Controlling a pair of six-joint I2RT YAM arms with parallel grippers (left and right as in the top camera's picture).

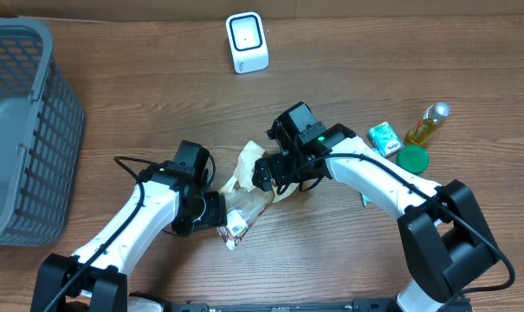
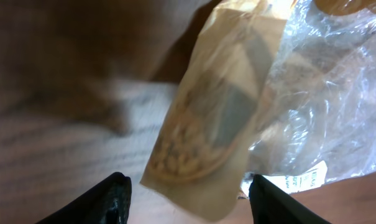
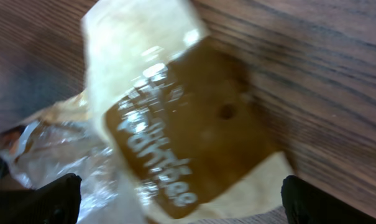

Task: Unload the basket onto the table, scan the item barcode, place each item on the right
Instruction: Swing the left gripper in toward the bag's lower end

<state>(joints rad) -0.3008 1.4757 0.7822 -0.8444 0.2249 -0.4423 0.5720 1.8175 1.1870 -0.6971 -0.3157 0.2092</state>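
The item is a snack bag (image 1: 247, 192), part tan paper and part clear film, lying on the wooden table between my two arms. My left gripper (image 1: 216, 211) stands open at its lower end. In the left wrist view the bag (image 2: 219, 106) hangs between the spread fingers of this gripper (image 2: 189, 202), which do not press on it. My right gripper (image 1: 267, 173) is open wide over the upper end. In its wrist view the brown printed face of the bag (image 3: 181, 124) fills the space ahead of the gripper (image 3: 181, 202). A white scanner (image 1: 246, 42) stands at the back of the table.
A grey mesh basket (image 1: 19, 130) fills the left side. On the right stand a small green box (image 1: 384, 137), a yellow bottle (image 1: 426, 125) and a round green lid (image 1: 412, 159). Bare wood lies between the bag and the scanner.
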